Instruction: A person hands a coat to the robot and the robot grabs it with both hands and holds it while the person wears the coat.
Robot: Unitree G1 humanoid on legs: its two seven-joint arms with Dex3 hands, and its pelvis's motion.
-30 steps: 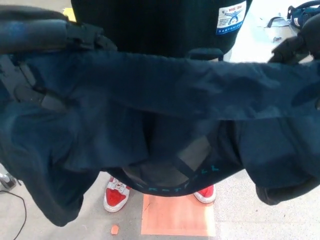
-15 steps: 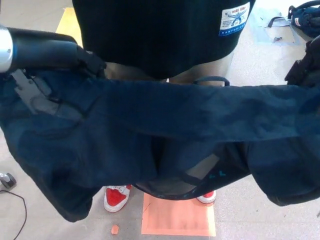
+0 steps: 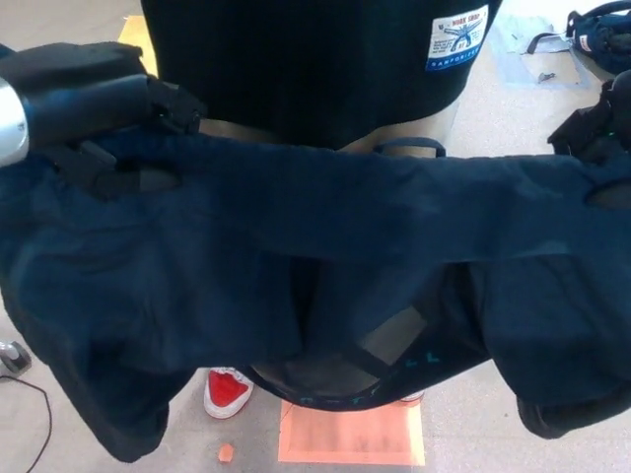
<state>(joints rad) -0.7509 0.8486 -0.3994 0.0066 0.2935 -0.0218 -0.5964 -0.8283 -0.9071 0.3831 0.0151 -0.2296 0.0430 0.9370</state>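
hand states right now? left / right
Left hand: shut on the coat, gripping its upper edge.
Right hand: shut on the coat's other end.

Dark coat (image 3: 325,246) stretched wide between left robot hand (image 3: 148,113) and right robot hand (image 3: 592,128), person (image 3: 315,59) standing just behind, red shoe (image 3: 227,391) on floor (image 3: 473,434) below.

The robot's left arm (image 3: 74,99) is a thick black tube with a shiny silver ring at the picture's edge. The black left hand (image 3: 163,103) has blocky parts. The right hand (image 3: 590,126) is black too. The person wears a black top (image 3: 296,59) with a white and blue patch (image 3: 455,37), and red and white shoes (image 3: 227,391).
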